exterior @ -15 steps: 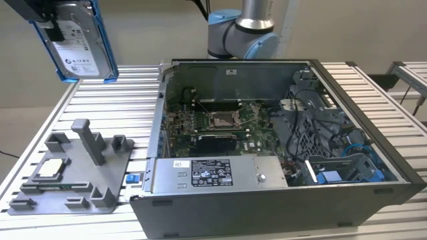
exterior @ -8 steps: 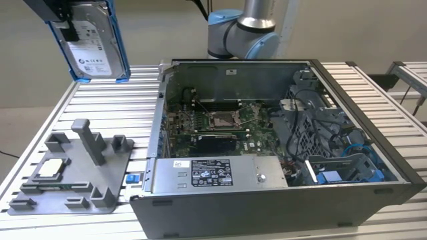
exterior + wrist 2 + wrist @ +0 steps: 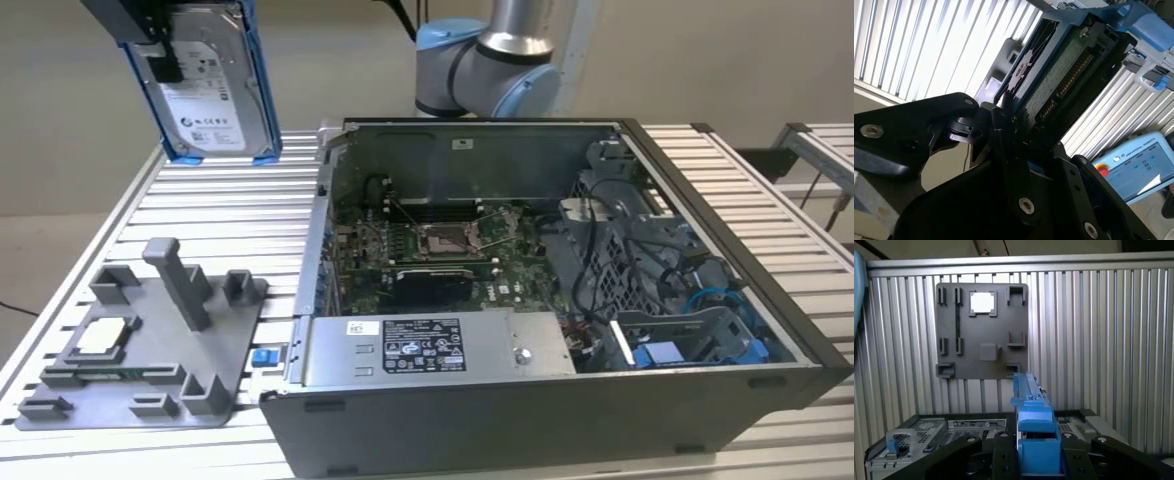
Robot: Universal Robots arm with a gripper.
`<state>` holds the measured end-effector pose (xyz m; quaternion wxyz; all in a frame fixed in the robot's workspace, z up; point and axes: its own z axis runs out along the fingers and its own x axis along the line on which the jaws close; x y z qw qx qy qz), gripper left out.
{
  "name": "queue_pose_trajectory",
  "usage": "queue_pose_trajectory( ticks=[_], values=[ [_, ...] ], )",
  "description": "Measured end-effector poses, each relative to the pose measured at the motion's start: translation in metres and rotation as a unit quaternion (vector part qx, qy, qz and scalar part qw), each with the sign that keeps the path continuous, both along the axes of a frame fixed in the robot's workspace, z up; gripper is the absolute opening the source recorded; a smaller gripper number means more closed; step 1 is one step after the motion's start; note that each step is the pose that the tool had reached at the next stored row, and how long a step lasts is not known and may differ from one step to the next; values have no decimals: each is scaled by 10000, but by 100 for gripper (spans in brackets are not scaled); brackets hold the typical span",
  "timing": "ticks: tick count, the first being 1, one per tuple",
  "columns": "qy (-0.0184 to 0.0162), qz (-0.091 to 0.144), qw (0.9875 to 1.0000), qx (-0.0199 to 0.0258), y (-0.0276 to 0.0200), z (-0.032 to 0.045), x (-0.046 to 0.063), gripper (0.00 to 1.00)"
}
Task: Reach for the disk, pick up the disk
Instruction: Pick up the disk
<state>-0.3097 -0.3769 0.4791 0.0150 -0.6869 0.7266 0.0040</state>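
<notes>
In the exterior view, the disk [image 3: 214, 92] hangs upright in the air over the slatted table [image 3: 227, 210], at the exterior view's left. The gripper [image 3: 158, 40] grips its top end, and the open computer case [image 3: 561, 400] sits well apart. In the second wrist view, the black fingers [image 3: 1000, 131] are clamped tight on the disk's [image 3: 1064, 70] end. In the first wrist view, the disk's blue bracket [image 3: 1032, 410] stands edge-on between the fingers [image 3: 1004, 452], with the grey fixture plate [image 3: 981, 347] beyond.

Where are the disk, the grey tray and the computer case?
disk [image 3: 214, 115]: exterior view, on its white label.
grey tray [image 3: 158, 362]: exterior view, on its bare floor.
computer case [image 3: 534, 425]: exterior view, on its near outer wall.
</notes>
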Motion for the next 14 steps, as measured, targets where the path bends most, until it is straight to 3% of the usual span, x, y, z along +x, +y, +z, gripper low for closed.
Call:
queue_pose_trajectory(
  ticks=[14],
  values=[
    [6, 0, 10000, -1, -7, 1, 372, 0]
  ],
)
